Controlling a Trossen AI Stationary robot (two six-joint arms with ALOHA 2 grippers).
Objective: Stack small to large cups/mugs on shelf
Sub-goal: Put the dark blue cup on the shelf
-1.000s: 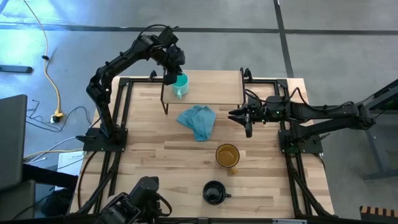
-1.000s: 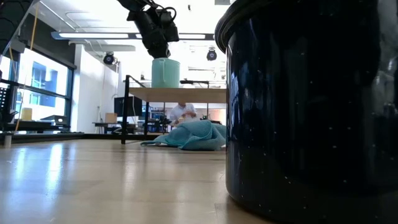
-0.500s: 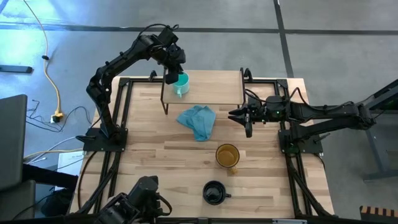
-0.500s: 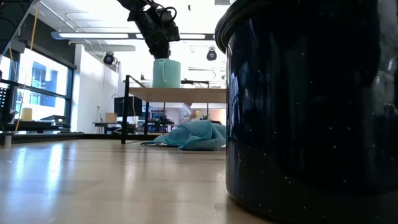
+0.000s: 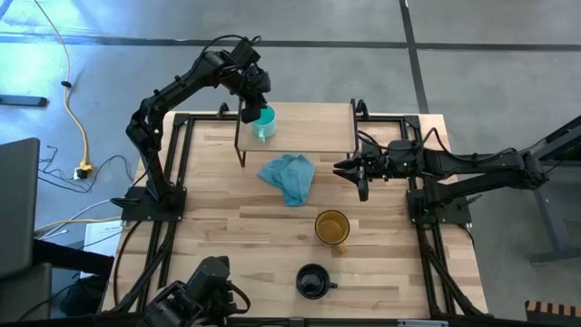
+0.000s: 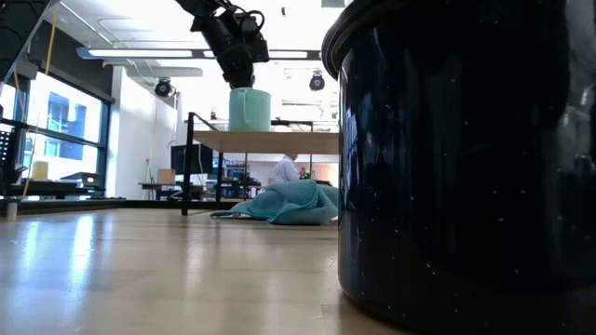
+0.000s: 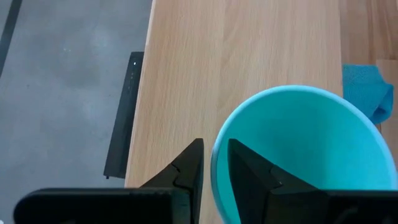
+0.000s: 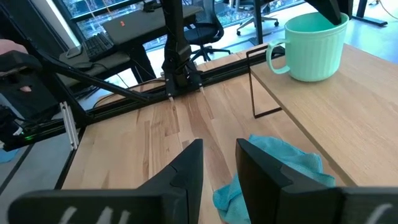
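A: The left gripper (image 5: 251, 113) pinches the teal mug's (image 5: 263, 123) rim at the shelf's (image 5: 313, 127) left end. If it lifts off before the fingers part, the mug could tip over the shelf's near edge.

B: And right of that?

A: The cloth (image 5: 289, 176) lies in front of the shelf, then the right gripper (image 5: 360, 172), slightly parted and empty. Whether the teal mug's base rests flat on the shelf is hard to make out. The black mug (image 5: 312, 281) blocks much of the low view.
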